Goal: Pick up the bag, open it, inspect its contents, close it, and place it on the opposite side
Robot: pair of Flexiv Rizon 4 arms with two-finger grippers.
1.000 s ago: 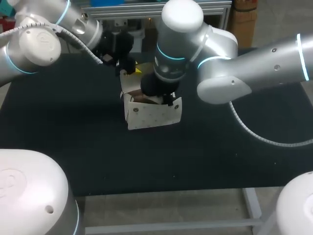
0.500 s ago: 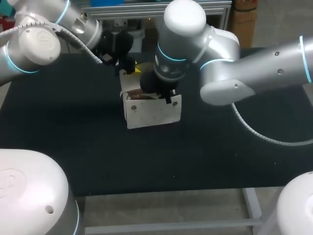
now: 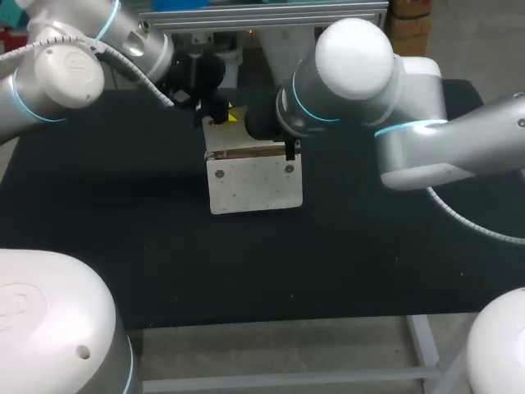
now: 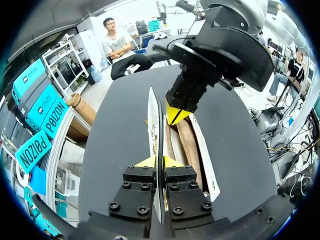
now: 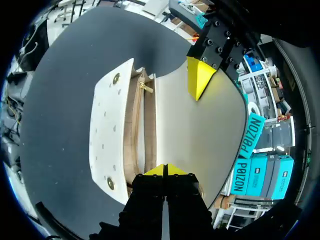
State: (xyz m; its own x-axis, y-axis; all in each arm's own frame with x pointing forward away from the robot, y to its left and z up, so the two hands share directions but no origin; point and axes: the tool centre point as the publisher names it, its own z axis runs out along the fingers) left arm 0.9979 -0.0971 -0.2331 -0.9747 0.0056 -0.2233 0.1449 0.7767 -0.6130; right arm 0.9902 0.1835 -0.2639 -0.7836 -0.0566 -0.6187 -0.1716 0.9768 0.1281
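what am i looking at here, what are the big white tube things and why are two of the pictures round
The white tubes are two robot arms working at a black table. The square picture looks down from above and behind them. The round ones come from a camera on each arm's wrist, looking along its fingers. On the table is a white bag, its mouth slightly open. The left gripper pinches the bag's wall at one end, and the right gripper pinches the other end. The yellow bits are fingertips.
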